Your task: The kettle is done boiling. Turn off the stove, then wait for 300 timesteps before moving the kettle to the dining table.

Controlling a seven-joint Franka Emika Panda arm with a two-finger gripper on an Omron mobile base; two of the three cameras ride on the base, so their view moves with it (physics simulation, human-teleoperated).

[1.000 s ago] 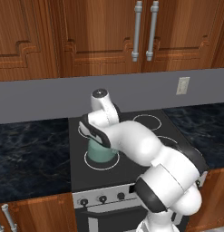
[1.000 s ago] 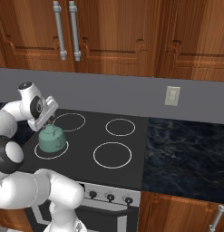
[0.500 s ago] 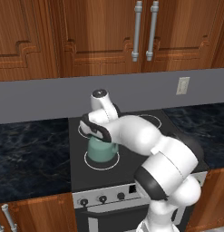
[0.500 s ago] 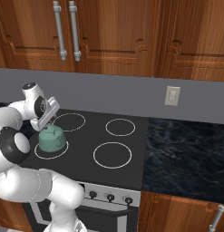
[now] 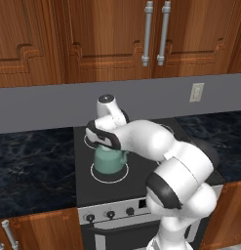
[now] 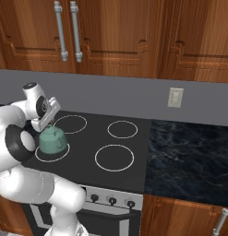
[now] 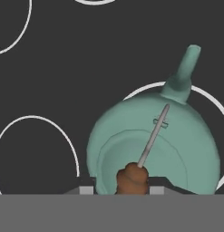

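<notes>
The kettle [image 7: 154, 136] — small, squat, teal-green, with a rounded body and short spout — stands upright on a white ring burner at the near left of the stove [image 6: 106, 138], directly beneath the gripper [image 7: 119, 190]. Its thin arched handle runs up to a brown grip lying between the fingertips [image 7: 86, 190], and the spout points away from the pincer. The stove is a black glass cooktop with four white rings — small dark knobs line its silver front.

No readable text or labels anywhere.
</notes>
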